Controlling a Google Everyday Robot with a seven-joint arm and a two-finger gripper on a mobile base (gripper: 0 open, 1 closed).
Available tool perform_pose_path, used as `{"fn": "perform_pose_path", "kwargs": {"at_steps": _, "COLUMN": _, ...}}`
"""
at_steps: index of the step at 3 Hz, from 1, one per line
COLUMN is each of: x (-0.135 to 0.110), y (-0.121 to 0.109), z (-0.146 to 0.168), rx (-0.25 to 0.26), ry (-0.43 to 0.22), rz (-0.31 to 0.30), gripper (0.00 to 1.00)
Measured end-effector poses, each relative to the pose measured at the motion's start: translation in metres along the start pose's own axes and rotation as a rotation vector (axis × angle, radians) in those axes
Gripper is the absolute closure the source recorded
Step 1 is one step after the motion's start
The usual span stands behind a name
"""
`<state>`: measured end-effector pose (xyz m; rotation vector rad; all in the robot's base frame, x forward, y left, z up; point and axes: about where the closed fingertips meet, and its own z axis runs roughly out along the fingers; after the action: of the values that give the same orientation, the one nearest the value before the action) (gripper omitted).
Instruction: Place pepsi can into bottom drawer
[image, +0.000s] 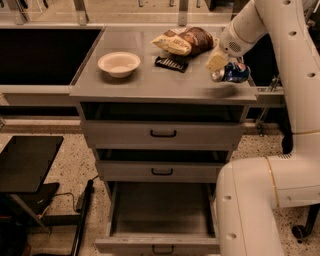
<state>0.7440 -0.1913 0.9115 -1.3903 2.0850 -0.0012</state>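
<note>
The pepsi can (233, 73), blue with a silver end, lies on its side in my gripper (221, 66), just above the right front part of the grey cabinet top (150, 82). The gripper is shut on the can, with the cream-coloured fingers (216, 61) on its left end. The bottom drawer (159, 244) is pulled open below. Its grey inside is bare and its front with the black handle faces me.
A white bowl (119, 63), brown and yellow snack bags (182, 41) and a small black packet (171, 63) lie on the cabinet top. The two upper drawers (162, 133) are shut. My white arm body (260, 205) stands at the drawer's right. A black stand (25, 162) is at left.
</note>
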Motion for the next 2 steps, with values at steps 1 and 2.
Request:
{"fn": "perform_pose_path", "kwargs": {"at_steps": 1, "x": -0.004, "y": -0.004, "z": 0.005, "rx": 0.010, "ry": -0.013, "rz": 0.001, "gripper": 1.00}}
{"fn": "perform_pose_path", "kwargs": {"at_steps": 2, "x": 0.003, "y": 0.016, "z": -0.007, "rx": 0.005, "ry": 0.030, "rz": 0.001, "gripper": 1.00}}
